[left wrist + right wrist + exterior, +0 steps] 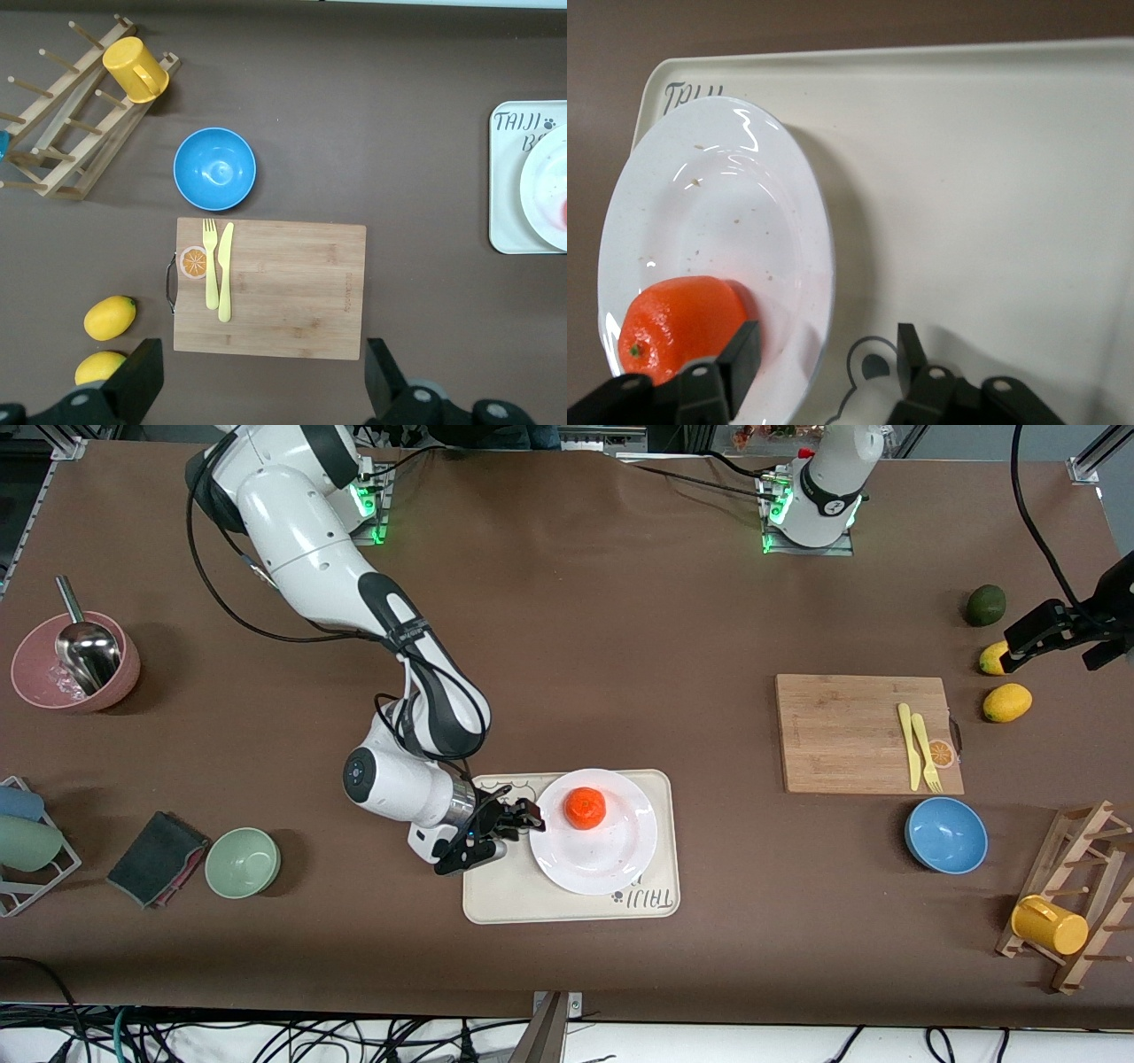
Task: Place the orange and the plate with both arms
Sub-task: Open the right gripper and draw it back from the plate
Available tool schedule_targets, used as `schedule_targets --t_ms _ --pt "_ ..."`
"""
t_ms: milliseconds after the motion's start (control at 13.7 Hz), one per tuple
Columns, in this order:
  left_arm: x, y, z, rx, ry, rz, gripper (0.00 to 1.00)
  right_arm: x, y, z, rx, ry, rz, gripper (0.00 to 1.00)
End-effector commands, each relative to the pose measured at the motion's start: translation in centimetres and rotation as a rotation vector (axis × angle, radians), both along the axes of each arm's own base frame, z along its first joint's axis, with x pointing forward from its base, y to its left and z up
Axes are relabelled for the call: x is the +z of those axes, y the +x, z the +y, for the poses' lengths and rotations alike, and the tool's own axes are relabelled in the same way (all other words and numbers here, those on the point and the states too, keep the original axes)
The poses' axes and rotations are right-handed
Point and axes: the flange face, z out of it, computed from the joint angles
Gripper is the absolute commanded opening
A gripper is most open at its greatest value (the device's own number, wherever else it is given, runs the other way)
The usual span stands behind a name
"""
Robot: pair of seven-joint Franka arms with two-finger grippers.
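We see the right gripper [523,821] open-fingered at the rim of the glossy white round plate [611,859], which lies on the cream rectangular tray [496,895] carrying the small red-orange fruit [585,808]. Placement looks finished. The left gripper [261,376] hangs spread above the bamboo cutting board [842,731].

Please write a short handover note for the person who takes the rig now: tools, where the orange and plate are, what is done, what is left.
Right tool: open, at the plate's rim over the cream tray, holding nothing.
Left tool: open, empty, above the cutting board; this arm waits.
Orange: on the plate. Plate: on the tray.
Done: both appear placed.
Left: probably only to pull the right arm away.
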Motion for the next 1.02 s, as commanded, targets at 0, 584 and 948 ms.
schedule_targets --t_ms 0,584,948 --pt "0.7 -0.3 0.1 -0.013 -0.024 -0.014 1.0 3.2 -0.3 -2.0 0.047 -0.093 -0.029 1.0" --pt "0.7 -0.3 0.2 -0.01 -0.026 -0.012 1.0 20.9 -0.6 -16.8 0.189 -0.604 0.093 1.0" --pt "0.7 -0.3 0.2 -0.01 -0.024 -0.012 1.0 32.7 -3.8 -27.7 0.034 -0.649 0.176 1.0"
